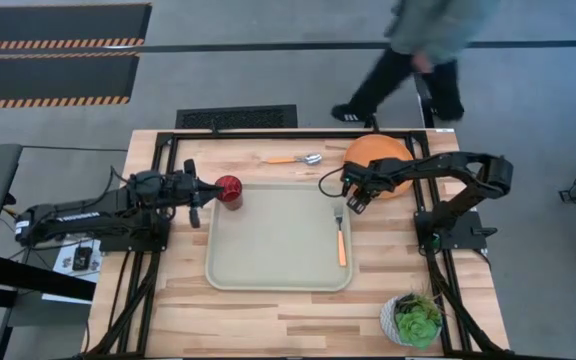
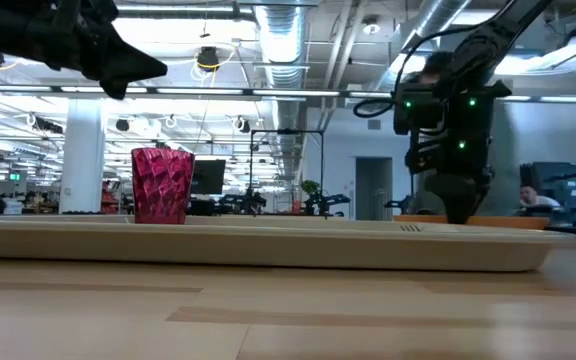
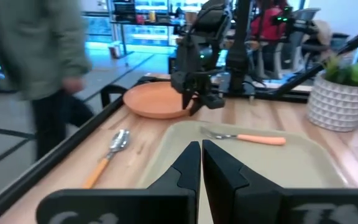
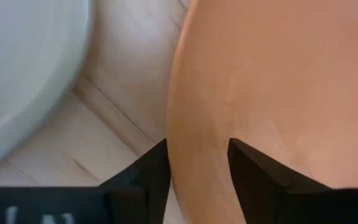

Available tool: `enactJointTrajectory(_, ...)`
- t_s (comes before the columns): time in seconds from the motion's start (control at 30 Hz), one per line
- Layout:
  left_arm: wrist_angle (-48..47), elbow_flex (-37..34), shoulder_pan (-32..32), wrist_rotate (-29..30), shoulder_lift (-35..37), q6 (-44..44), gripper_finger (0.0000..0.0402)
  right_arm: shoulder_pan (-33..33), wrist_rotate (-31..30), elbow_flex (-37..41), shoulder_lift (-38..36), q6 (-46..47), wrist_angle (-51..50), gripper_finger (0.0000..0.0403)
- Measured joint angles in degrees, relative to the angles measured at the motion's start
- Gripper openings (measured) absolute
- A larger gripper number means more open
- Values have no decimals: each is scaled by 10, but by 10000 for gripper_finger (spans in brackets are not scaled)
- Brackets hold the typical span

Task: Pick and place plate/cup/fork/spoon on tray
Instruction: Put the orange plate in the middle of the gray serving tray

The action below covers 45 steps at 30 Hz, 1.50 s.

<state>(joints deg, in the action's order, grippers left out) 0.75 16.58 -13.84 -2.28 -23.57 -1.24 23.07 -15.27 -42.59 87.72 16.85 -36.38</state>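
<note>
Straddling the near edge of the plate, the right gripper had its fingers spread, one on each side of the rim, just off the tray's far right corner. The fork lay inside the tray along its right side. The cup stood at the tray's far left corner, beside the left gripper, whose fingers were pressed together, empty. The spoon rested on the table beyond the tray's far rim.

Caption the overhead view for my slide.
Right gripper open at the plate's edge; fork on tray, cup at its corner.
</note>
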Motion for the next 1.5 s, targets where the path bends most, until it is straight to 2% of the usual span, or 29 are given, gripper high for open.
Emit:
enactJointTrajectory(0.17, -2, 0, -26, -48, 0, -10, 6, 0, -2, -1, 18, -9, 4, 135)
enactJointTrajectory(0.4, -5, 0, -32, -48, 0, -15, 6, -7, -16, -7, 22, -28, -8, 64)
enactJointTrajectory(0.6, -5, 0, -32, -34, 0, -15, 6, -23, -32, -50, -9, -37, -69, 26)
enactJointTrajectory(0.93, -13, 0, -32, -29, 0, -11, 6, -76, -59, -164, -44, -32, -183, 26)
enactJointTrajectory(1.13, -12, 0, -32, -22, 0, -10, 6, -141, -83, -248, -37, -16, -229, 23)
enactJointTrajectory(1.3, -11, 0, -32, -24, 19, -14, 6, -224, -91, -326, -3, 8, -227, 27)
enactJointTrajectory(1.5, -48, 0, -32, -22, 60, -19, 6, -321, -94, -432, 107, 17, -205, 26)
